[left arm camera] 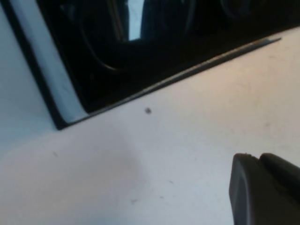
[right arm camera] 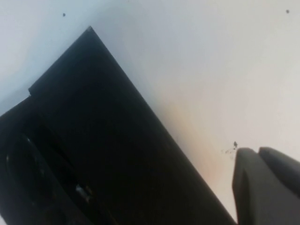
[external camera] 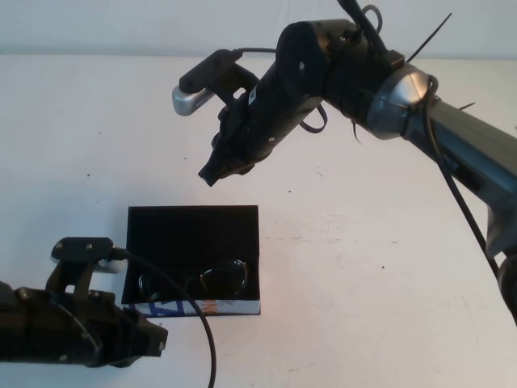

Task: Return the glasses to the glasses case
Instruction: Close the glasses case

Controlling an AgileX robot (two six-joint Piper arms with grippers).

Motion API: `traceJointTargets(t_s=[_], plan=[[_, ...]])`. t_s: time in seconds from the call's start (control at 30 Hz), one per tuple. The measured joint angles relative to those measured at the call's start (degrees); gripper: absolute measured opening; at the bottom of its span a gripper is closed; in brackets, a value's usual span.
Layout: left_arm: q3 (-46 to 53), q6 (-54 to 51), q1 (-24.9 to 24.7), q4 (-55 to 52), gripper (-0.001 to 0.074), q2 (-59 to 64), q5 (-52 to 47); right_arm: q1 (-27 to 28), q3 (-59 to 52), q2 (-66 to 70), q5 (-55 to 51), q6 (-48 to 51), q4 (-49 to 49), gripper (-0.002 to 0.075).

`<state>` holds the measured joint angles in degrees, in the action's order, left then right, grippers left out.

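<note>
Glasses case (external camera: 192, 246) sits open on the white table (external camera: 363, 267), flap lid (external camera: 192, 234) laid flat on its far side, white printed side (external camera: 190, 308) facing the robot. Glasses (external camera: 212, 280) lie inside the case, near that printed side.

Right gripper (external camera: 215, 170) hangs in the air just beyond the case's far edge, tip angled down toward the lid, holding nothing; fingers look closed together.

Left gripper (external camera: 153, 339) sits low beside the case's near-left corner, not touching it. Finger gap: cannot tell.
</note>
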<state>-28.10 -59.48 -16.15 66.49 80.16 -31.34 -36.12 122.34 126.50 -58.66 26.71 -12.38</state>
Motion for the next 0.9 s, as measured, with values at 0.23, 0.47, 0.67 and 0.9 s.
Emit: traceJointTargets(t_s=[0.23, 0.47, 0.67, 0.9], plan=[[0.0, -0.92, 0.0, 0.57, -0.0001, 0.16, 4.65, 0.0, 2.98, 3.97, 0.12, -2.06, -0.14, -0.0011], [0.0, -1.04, 0.0, 0.93, -0.0001, 0.16, 6.62, 1.48, 8.01, 7.25, -1.69, -2.95, -0.76, -0.0011], [0.0, -2.72, 0.0, 3.46, -0.0001, 3.2, 7.14, 2.56, 9.35, 7.99, -2.16, -3.07, -2.0, -0.0011], [0.0, -11.92, 0.0, 12.59, -0.0001, 6.85, 7.98, 2.63, 9.35, 8.02, -2.84, -3.16, -2.4, -0.0011]])
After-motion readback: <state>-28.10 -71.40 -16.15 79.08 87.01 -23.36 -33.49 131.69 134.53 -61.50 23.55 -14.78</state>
